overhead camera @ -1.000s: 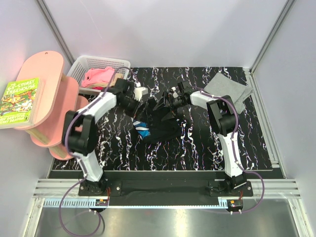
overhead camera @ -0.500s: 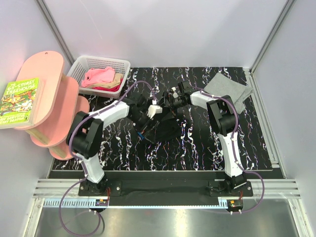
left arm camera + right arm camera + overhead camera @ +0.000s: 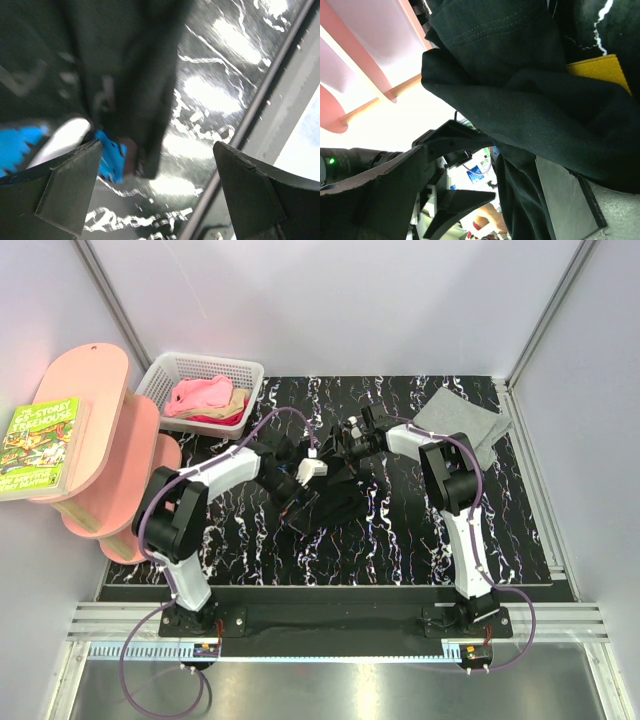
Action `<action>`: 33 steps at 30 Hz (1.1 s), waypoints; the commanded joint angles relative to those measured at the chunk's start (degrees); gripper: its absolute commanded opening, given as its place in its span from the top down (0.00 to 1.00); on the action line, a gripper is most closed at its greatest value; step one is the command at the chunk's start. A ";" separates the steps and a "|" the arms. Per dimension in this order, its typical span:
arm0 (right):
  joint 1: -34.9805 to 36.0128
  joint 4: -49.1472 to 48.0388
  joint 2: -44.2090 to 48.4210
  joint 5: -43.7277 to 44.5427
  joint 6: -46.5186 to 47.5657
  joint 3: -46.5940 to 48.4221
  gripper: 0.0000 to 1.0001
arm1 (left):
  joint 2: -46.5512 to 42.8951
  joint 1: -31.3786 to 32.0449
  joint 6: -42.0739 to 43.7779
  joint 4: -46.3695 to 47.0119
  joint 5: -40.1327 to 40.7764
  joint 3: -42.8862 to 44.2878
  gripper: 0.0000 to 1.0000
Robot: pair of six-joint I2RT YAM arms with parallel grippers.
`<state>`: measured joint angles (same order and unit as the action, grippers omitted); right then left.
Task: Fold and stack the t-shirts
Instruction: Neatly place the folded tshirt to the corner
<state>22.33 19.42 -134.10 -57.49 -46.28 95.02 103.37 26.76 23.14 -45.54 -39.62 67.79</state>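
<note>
A black t-shirt (image 3: 335, 502) lies crumpled in the middle of the table. My left gripper (image 3: 300, 498) hovers over its left edge. In the left wrist view this gripper (image 3: 157, 148) is open, the black cloth with a blue print (image 3: 107, 156) just beyond its fingertips. My right gripper (image 3: 336, 446) sits at the shirt's far edge. It is open in the right wrist view (image 3: 480, 156), with black cloth (image 3: 520, 115) draped across and hanging between its fingers. A folded light grey t-shirt (image 3: 462, 422) lies at the back right. Pink, tan and red t-shirts (image 3: 205, 398) fill the basket.
The white basket (image 3: 165, 370) stands at the back left corner. A pink shelf (image 3: 100, 440) with a green book (image 3: 40, 445) is left of the table. Walls close in the back and right sides. The marbled black table (image 3: 400, 540) extends to the front.
My left arm swung from beside the basket to the right and down over the black t-shirt, jaws staying open. The right arm has not moved.
</note>
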 commanded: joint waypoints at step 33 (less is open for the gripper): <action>-9.59 0.09 6.40 11.18 17.01 -14.52 0.00 | 11.41 -0.93 1.74 -9.67 5.95 19.14 0.01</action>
<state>10.48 22.06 -123.87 -49.39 -31.35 81.34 116.11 24.84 25.34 -58.19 -35.20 89.30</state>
